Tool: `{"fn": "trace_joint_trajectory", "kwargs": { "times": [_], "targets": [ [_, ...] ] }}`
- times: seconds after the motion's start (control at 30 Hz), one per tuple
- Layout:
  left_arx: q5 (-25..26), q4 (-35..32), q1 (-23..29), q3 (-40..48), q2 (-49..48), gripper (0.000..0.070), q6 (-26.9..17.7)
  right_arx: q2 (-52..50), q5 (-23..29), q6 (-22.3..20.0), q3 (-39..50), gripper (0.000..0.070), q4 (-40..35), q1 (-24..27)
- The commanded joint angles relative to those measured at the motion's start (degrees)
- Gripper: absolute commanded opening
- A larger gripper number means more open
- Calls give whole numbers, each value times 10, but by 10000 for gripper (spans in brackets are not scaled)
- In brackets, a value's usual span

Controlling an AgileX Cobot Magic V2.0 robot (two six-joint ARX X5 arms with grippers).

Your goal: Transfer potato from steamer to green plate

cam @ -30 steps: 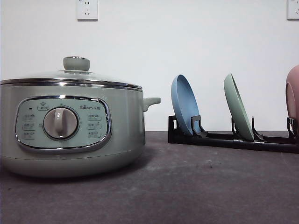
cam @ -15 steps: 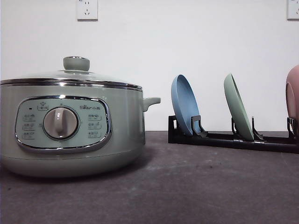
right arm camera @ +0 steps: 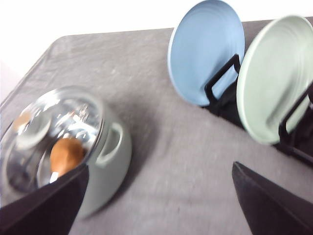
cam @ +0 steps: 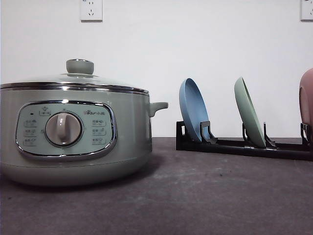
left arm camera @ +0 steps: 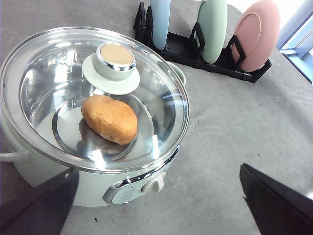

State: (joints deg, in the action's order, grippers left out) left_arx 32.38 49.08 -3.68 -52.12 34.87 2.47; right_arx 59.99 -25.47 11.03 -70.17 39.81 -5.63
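Orange-brown, the potato (left arm camera: 109,119) is seen lying inside the steamer (cam: 73,134) under its shut glass lid (left arm camera: 93,93), so nothing is judged begun; both grippers' fingers are spread, and the lid must be lifted and the racked green plate (cam: 249,112), right of the steamer, fetched.

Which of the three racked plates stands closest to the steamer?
The blue plate. It sits at the rack end nearest the steamer; the green plate is in the middle slot, and the pink plate is farthest away.
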Motion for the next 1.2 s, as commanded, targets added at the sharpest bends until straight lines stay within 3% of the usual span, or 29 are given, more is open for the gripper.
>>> {"fn": "trace_joint_trajectory", "kwargs": {
  "times": [0.0,0.43,0.97,1.17],
  "targets": [
    [3,-7,-2,-11,3,672,-3,50,1,10,-40,594,-7,-2],
    [3,-7,-2,-11,3,672,-3,309,44,7,-218,593,-16,-2],
    [3,-6,-2,-11,3,672,-3,450,94,10,-235,557,-99,-2],
    [3,-6,-2,-11,3,672,-3,471,94,10,-235,432,-106,-2]
  ]
}}
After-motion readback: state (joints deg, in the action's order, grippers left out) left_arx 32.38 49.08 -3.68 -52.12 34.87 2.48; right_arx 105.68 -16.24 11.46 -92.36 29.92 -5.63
